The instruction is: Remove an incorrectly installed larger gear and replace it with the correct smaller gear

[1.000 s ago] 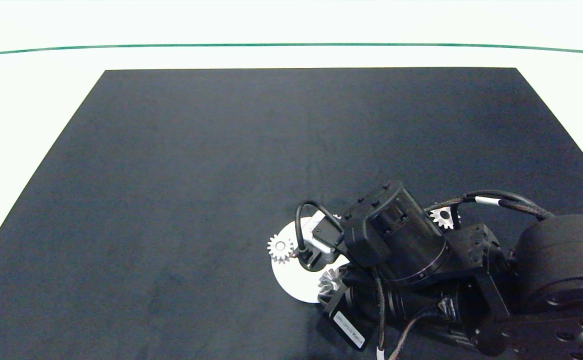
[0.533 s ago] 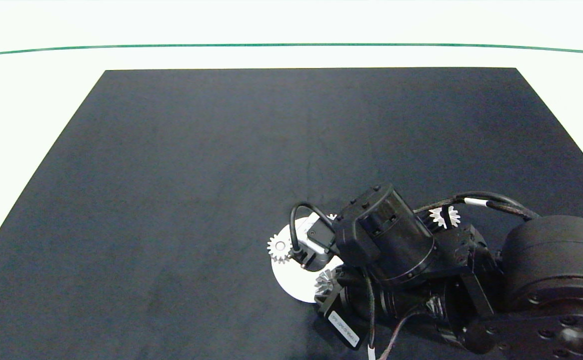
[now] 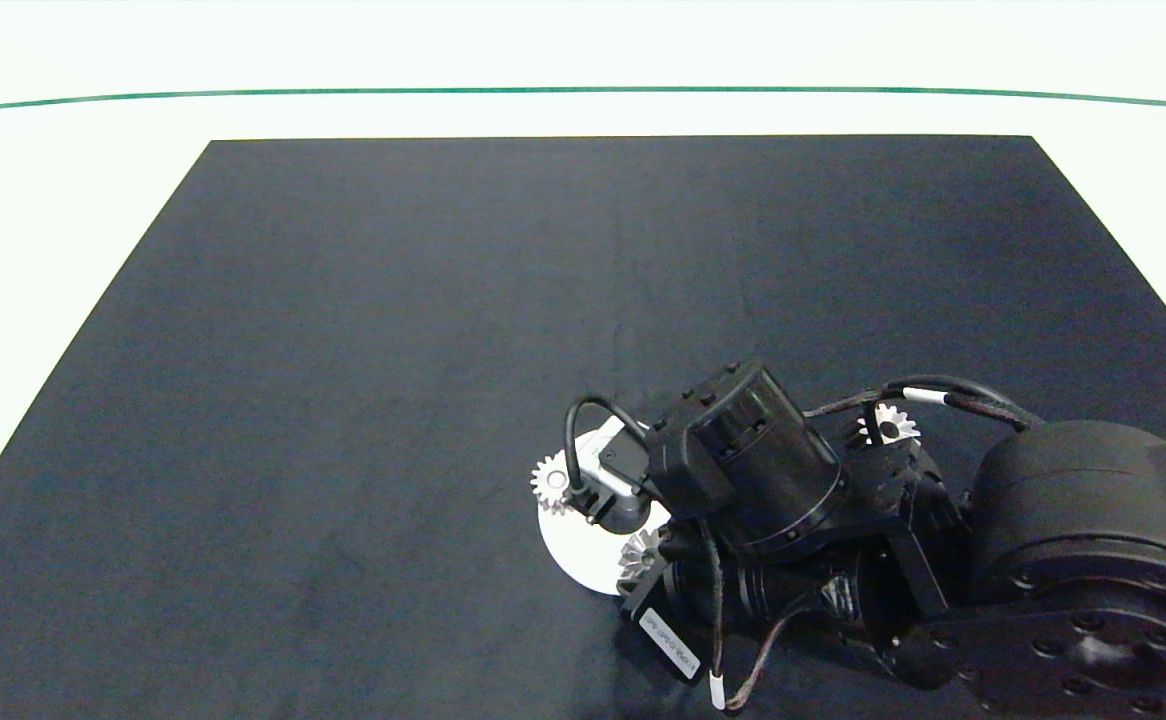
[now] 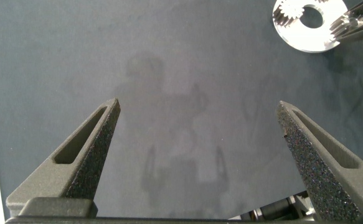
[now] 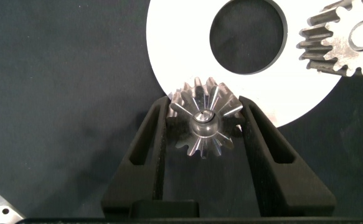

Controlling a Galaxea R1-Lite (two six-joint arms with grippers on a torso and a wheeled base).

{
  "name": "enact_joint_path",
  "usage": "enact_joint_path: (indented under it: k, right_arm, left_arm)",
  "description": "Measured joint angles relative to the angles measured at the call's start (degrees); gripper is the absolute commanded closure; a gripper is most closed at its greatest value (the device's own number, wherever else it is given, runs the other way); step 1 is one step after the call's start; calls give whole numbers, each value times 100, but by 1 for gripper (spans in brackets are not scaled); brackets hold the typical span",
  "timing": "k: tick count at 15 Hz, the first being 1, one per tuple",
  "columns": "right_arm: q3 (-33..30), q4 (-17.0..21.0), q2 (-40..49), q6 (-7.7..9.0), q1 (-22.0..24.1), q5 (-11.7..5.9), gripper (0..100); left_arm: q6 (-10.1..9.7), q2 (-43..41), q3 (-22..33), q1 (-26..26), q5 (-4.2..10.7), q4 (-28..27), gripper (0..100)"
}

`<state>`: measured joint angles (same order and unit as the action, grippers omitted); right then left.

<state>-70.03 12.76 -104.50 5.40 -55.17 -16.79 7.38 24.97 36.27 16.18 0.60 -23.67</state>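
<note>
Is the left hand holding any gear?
No, the left hand is open over the bare black mat, with nothing between its fingers.

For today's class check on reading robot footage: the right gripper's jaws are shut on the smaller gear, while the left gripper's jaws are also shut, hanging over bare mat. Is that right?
Not quite. The left gripper has its jaws wide apart, open over the bare mat, as the left wrist view shows. The rest stands: the right gripper is shut on the smaller gear, at the edge of the white disc.
</note>
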Motion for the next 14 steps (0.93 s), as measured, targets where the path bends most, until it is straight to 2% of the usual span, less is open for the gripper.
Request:
enact_joint_path:
  k: [1,11,12,14]
  right_arm:
    - [0,0,-13,0,0,-2,0]
    - [-77,16,26,-26,7,1,0]
    - [-77,22,105,-30,18,-40,0]
    - [-88,24,332,-48,74,-366,0]
  left_arm:
    - [-2,0,-5,-2,0,0,0]
    - [-2,-13,0,-11,0,-16,0]
    - [-2,-27,0,-20,2,-72,0]
    - [-7,-85,6,-33,22,-165,0]
